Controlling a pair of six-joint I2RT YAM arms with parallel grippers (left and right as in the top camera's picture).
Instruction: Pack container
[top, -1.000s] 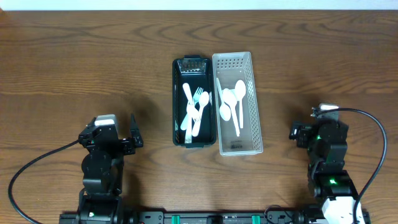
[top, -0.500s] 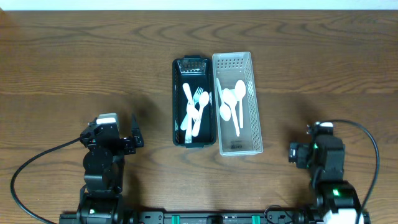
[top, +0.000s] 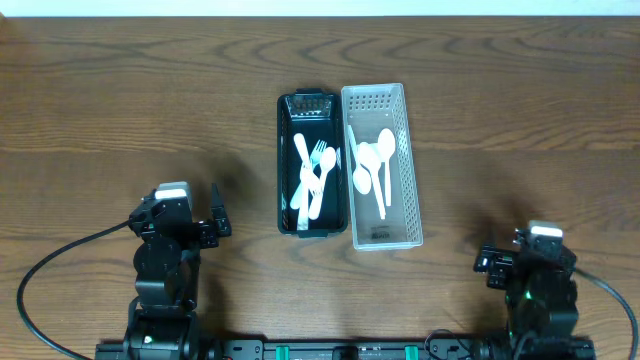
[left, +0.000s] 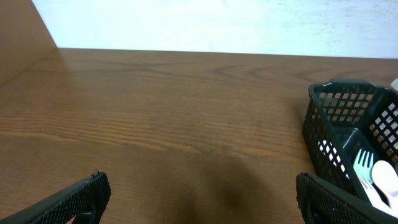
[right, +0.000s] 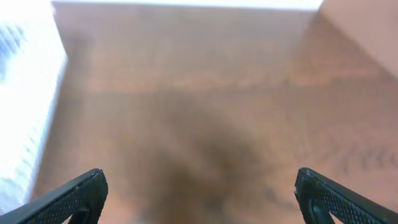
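Overhead, the black basket (top: 307, 215) holding white cutlery (top: 312, 175) and the white basket (top: 382, 235) holding spoons (top: 368, 165) stand touching side by side. The left gripper (left: 202, 193) has its fingers spread wide and empty, with the black basket ahead to its right. The right gripper (right: 199, 186) is spread and empty too, with the white basket ahead to its left.

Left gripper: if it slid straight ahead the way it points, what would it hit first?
Probably nothing: ahead of the left gripper lies only bare brown wooden table. The black plastic mesh basket stands right of that line, though depth is hard to judge.
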